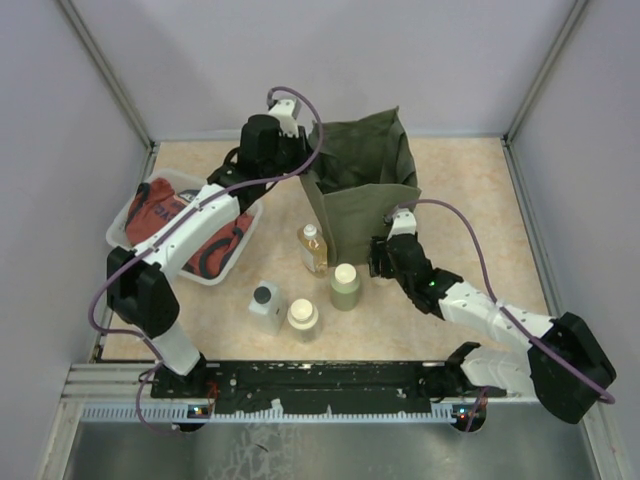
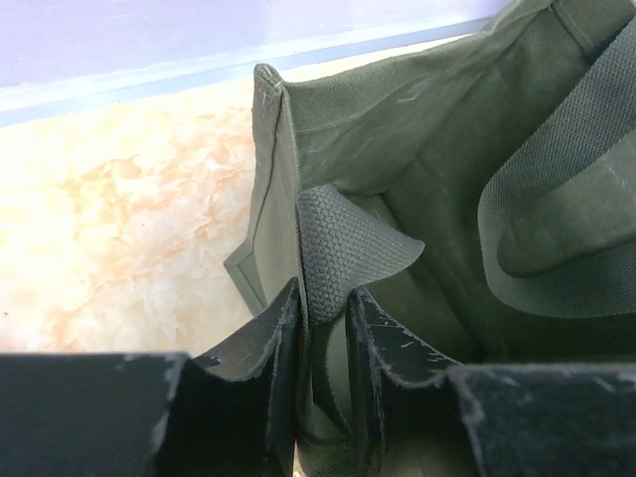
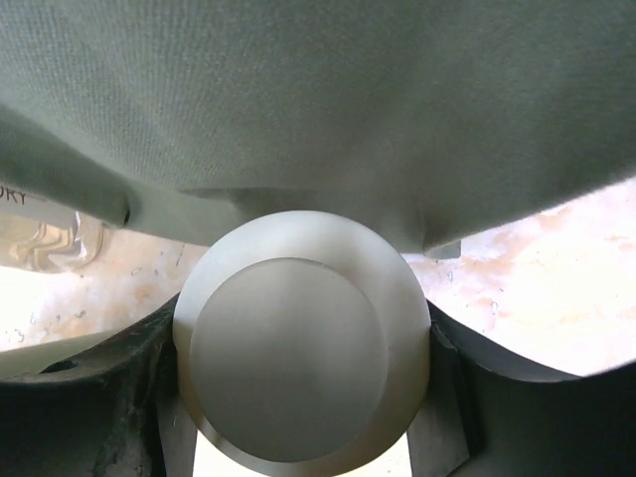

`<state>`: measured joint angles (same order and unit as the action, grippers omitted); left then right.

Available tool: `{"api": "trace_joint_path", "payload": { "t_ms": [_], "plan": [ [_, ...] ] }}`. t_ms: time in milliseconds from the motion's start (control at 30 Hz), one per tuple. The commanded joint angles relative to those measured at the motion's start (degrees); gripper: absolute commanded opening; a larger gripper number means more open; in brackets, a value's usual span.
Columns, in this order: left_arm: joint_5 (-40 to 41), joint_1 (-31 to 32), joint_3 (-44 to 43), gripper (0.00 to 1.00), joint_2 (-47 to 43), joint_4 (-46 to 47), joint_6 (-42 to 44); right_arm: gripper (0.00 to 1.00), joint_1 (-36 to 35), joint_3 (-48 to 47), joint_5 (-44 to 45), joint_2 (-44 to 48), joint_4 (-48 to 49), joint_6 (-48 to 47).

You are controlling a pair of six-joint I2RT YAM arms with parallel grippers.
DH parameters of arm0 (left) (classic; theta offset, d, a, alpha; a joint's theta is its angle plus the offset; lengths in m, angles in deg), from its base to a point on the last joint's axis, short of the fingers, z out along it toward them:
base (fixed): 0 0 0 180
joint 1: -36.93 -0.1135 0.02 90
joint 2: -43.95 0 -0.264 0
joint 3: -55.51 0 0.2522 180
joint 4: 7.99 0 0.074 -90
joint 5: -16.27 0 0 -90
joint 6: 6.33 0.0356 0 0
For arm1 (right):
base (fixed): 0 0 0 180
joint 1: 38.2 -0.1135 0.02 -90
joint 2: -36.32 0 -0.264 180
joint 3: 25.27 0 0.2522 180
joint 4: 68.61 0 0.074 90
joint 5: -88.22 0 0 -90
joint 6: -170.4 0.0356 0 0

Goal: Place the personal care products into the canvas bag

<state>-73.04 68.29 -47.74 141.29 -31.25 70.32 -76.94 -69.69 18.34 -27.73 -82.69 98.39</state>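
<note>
1. The only readable writing is the letters "ORY", cut off at the left edge of the right wrist view, left of those jaws. I cannot tell what bears them.
2. The right gripper (image 3: pixel 306 397) is clamped on the cream jar (image 3: pixel 298 338). Its round, smooth top fills the gap between the jaws.
3. The olive canvas bag (image 1: pixel 365 170) stands upright, and its cloth wall is just ahead of the right jaws.
4. The left gripper (image 2: pixel 323 313) is pinched on the bag's rim, with a fold of woven strap (image 2: pixel 348 248) between its jaws.
5. Left of the right jaws, upright on the table (image 1: pixel 470 190), stand four bottles:
   - green bottle (image 1: pixel 345 287), cream cap
   - amber bottle (image 1: pixel 313 248), white cap
   - pale bottle (image 1: pixel 303 318), wide cream lid
   - grey bottle (image 1: pixel 265 305), black cap
</note>
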Motion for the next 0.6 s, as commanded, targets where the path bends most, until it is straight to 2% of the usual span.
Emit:
{"api": "trace_joint_path", "payload": {
  "t_ms": [0,67,133,267,433,567],
  "plan": [
    [0.92,-0.37,1.47,0.29,-2.99,-0.79,1.06,0.29,-0.98,1.34,3.7,0.05,6.62,-0.36],
    [0.98,-0.41,2.13,0.29,-3.41,-0.73,1.04,0.12,-1.0,0.81,4.68,0.23,5.33,-0.74],
    [1.05,-0.44,2.55,0.28,-3.58,-0.63,1.06,0.0,-0.99,-0.89,5.43,0.8,1.82,-1.05],
    [0.54,-0.56,2.92,0.26,-3.52,-0.39,0.88,0.0,-0.99,-6.09,5.01,3.95,-6.95,-2.09],
    [0.19,-0.59,3.25,0.26,-3.38,-0.02,0.77,0.0,-1.07,-15.98,0.81,10.06,-18.9,-3.14],
    [-0.23,-0.59,3.54,0.26,-3.38,0.5,0.71,0.0,-1.07,-24.77,-3.81,12.45,-24.39,-4.29]
  ]
}}
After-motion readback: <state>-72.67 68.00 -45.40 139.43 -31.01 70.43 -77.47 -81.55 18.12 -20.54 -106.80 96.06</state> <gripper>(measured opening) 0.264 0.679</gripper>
